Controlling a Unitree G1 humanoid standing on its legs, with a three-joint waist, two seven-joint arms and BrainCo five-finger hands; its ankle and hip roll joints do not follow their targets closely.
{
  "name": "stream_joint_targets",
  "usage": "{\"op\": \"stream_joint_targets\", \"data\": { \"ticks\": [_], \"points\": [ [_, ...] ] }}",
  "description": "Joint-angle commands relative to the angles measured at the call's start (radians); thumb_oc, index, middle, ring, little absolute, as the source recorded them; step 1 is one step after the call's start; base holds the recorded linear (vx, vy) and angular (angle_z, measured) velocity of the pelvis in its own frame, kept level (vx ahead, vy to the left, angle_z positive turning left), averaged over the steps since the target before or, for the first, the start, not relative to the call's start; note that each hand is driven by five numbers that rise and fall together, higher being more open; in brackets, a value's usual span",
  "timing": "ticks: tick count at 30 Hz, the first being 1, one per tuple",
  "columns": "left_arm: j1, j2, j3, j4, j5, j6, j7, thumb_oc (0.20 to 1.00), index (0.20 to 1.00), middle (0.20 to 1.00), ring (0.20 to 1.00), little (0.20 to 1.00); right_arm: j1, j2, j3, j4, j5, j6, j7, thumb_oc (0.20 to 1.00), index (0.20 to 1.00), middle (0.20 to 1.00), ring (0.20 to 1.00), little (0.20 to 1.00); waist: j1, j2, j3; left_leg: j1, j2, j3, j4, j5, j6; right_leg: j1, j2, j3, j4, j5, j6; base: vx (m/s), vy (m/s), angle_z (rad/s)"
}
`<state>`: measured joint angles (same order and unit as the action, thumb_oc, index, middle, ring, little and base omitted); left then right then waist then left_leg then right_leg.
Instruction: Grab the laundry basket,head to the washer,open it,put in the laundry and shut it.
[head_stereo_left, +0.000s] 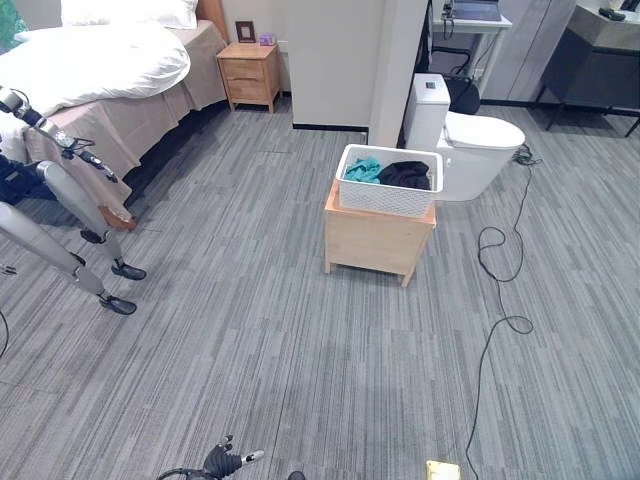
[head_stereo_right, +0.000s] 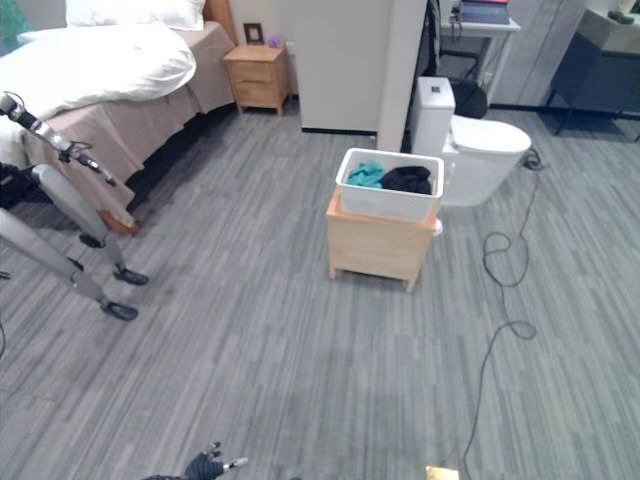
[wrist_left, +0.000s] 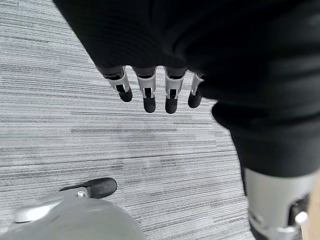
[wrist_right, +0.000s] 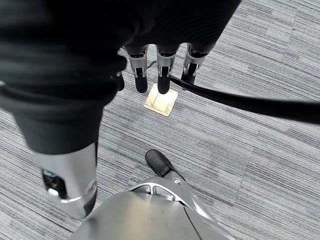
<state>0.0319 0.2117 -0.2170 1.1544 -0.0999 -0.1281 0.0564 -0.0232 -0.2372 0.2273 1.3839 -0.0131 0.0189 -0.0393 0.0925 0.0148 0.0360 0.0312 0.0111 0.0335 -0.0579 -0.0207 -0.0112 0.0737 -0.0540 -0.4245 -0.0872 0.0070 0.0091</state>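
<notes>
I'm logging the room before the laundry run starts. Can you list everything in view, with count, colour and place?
Laundry basket: one, white, on the wooden stand.
Clothes: two, one teal, one black, inside the basket.
Wooden stand: one, light wood, mid-floor.
Toilet: one, white, behind the stand.
Bed: one, white bedding, far left.
Nightstand: one, light wood, beside the bed.
Desk: one, white, far wall.
Dark table: one, far right.
Floor plate: one, pale yellow, near the robot's right hand.
Another robot's legs: silver-grey, by the bed.
Left hand: fingers straight, holding nothing.
Right hand: fingers straight, holding nothing.
</notes>
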Motion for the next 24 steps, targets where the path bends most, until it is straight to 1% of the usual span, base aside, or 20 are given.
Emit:
{"op": "stream_joint_targets", "data": {
  "ticks": [1,10,17,21,23,24],
  "points": [
    [-0.059,0.005,-0.032,0.056,0.007,-0.018,0.004,1.0,1.0,1.0,1.0,1.0,-0.034,0.001,0.023,0.072,0.014,0.007,-0.001,1.0,1.0,1.0,1.0,1.0,0.01,-0.017,-0.025,-0.045,0.055,-0.026,-0.029,0.038,-0.042,0.032,-0.125,0.024,0.0,-0.054,0.121,0.0,0.0,0.0],
    [-0.063,0.008,-0.03,0.057,0.005,-0.018,0.005,1.0,1.0,1.0,1.0,1.0,-0.035,-0.002,0.027,0.066,0.011,0.008,-0.001,1.0,1.0,1.0,1.0,1.0,0.008,-0.016,-0.021,-0.048,0.061,-0.029,-0.029,0.04,-0.046,0.032,-0.119,0.022,0.0,-0.058,0.117,0.0,-0.007,0.0],
    [-0.081,0.018,-0.034,0.047,-0.003,-0.017,0.009,1.0,1.0,1.0,1.0,1.0,-0.04,-0.014,0.022,0.061,0.029,0.006,-0.003,1.0,1.0,1.0,1.0,1.0,0.003,-0.013,-0.008,-0.065,0.081,-0.037,-0.029,0.055,-0.06,0.02,-0.091,0.03,0.0,-0.073,0.1,-0.01,-0.074,0.02],
    [-0.091,0.026,-0.03,0.038,-0.028,-0.018,0.01,1.0,1.0,1.0,1.0,1.0,-0.038,-0.019,0.021,0.063,0.037,0.003,-0.005,1.0,1.0,1.0,1.0,1.0,0.0,-0.019,0.016,-0.056,0.121,-0.041,-0.029,0.073,-0.076,0.027,-0.051,0.057,0.0,-0.1,0.07,0.02,-0.154,0.11],
    [-0.091,0.032,-0.03,0.024,-0.045,-0.018,0.008,1.0,1.0,1.0,1.0,1.0,-0.041,-0.021,0.024,0.059,0.046,-0.002,-0.007,1.0,1.0,1.0,1.0,1.0,0.002,-0.031,0.038,-0.088,0.132,-0.062,0.058,0.05,-0.08,0.034,-0.03,0.078,0.0,-0.108,0.046,0.0,-0.154,0.1],
    [-0.091,0.032,-0.03,0.024,-0.045,-0.018,0.008,1.0,1.0,1.0,1.0,1.0,-0.041,-0.021,0.024,0.059,0.046,-0.002,-0.007,1.0,1.0,1.0,1.0,1.0,0.001,-0.031,0.038,-0.089,0.132,-0.062,0.059,0.05,-0.08,0.033,-0.03,0.077,0.0,-0.108,0.046,0.01,-0.221,0.11]
  ]
}}
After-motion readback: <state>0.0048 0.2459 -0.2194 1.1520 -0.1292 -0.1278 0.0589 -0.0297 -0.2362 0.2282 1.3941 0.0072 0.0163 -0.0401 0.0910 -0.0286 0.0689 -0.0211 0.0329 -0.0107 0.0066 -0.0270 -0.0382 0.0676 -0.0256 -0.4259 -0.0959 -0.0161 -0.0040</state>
